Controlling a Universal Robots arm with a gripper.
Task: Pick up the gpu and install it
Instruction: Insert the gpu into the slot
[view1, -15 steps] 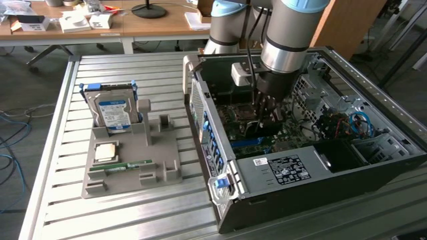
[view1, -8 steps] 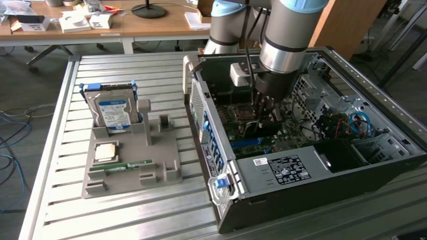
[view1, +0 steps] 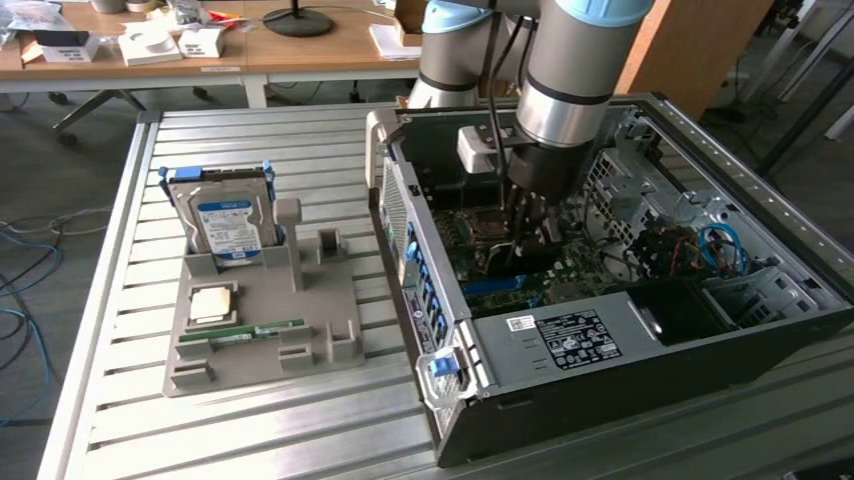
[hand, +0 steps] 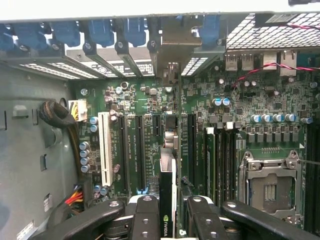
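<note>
My gripper (hand: 167, 222) reaches down inside the open computer case (view1: 667, 400), shut on the gpu (hand: 167, 195). In the wrist view the gpu is a thin dark card seen edge-on, with a green logo near my fingers (hand: 145, 220). It runs away from them over the motherboard (hand: 240, 100) to its pale metal bracket (hand: 170, 75) at the case's rear slot openings. The card stands upright between the black expansion slots (hand: 140, 150), in line with one; I cannot tell if it is seated. In the exterior view the gripper (view1: 525, 230) hangs low over the board in the middle of the case.
A white slot (hand: 105, 150), the CPU socket (hand: 270, 187) and a cable bundle (hand: 57, 115) flank the card. On the exterior view's left, a grey fixture (view1: 320, 350) holds a blue-labelled hard drive (view1: 230, 222), a chip (view1: 214, 303) and a green memory stick (view1: 240, 333).
</note>
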